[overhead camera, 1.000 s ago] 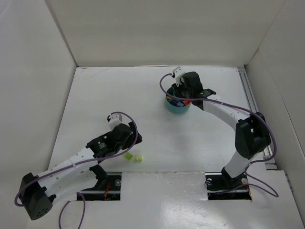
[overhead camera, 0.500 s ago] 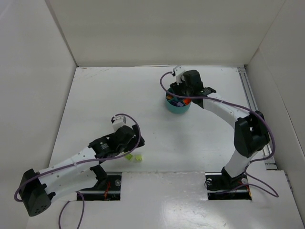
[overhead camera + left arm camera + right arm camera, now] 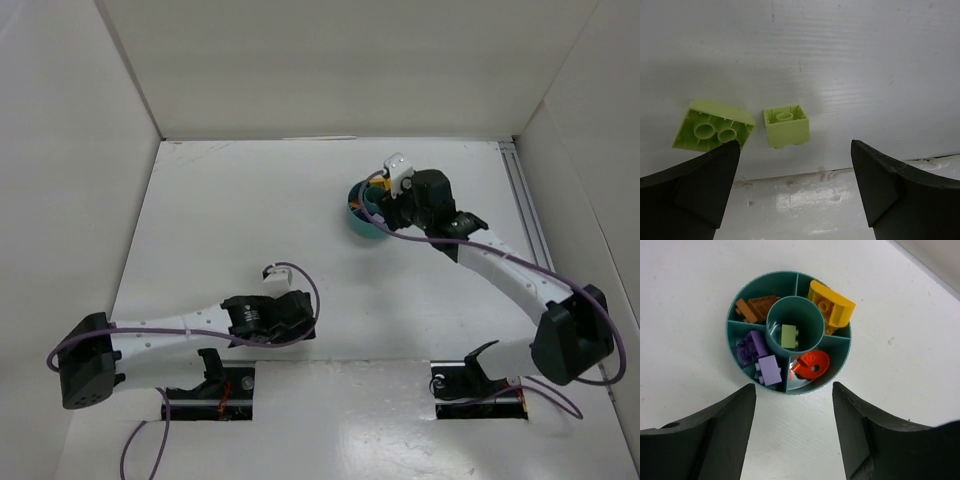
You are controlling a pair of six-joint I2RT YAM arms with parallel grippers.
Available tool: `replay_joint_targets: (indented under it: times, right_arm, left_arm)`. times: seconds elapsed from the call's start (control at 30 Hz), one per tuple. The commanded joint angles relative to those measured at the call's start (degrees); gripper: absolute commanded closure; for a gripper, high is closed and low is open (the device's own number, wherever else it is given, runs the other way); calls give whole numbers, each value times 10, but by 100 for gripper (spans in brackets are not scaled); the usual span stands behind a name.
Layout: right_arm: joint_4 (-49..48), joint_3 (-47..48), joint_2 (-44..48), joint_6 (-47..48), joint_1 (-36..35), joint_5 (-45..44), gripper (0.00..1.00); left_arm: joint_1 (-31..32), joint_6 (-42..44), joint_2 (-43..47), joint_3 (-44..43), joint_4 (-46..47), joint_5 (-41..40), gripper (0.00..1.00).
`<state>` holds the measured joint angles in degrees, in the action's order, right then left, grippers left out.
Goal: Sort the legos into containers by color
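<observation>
At the near edge of the table (image 3: 200,200), the left gripper (image 3: 795,146) hangs low, jaws spread wide and empty. The smaller lime green brick (image 3: 786,126) lies just ahead, roughly in line with the gap, so a short advance and squeeze should take it. The larger lime green brick (image 3: 712,131) sits beside it, apart, in front of one finger, and may get nudged. Farther off, the right gripper (image 3: 794,386) hovers over the teal dish (image 3: 735,330), likewise spread and empty. Its central cup (image 3: 771,320) holds one green brick (image 3: 788,336), probably where both strays belong
</observation>
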<state>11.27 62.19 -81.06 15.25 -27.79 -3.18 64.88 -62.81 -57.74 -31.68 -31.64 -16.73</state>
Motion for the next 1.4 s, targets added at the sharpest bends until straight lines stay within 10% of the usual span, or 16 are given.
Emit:
replay_joint_targets:
  times: [0.0,0.8,1.1,1.37]
  right_arm:
    - [-13,-62,60,-15,-6,5,32]
    - [32,-151,204,-21,34,-15,31]
    - [51,-161,244,-21,44,-20,31]
    - [69,-167,270,-21,60,-26,30]
  left_arm:
    - [37,-43,-33,-29,-31,-23,9]
    - [58,-108,-183,-82,-20,-107,40]
    - [58,-115,-242,-108,-33,-119,78]
    - [58,-73,-236,-182,-45,-166,90]
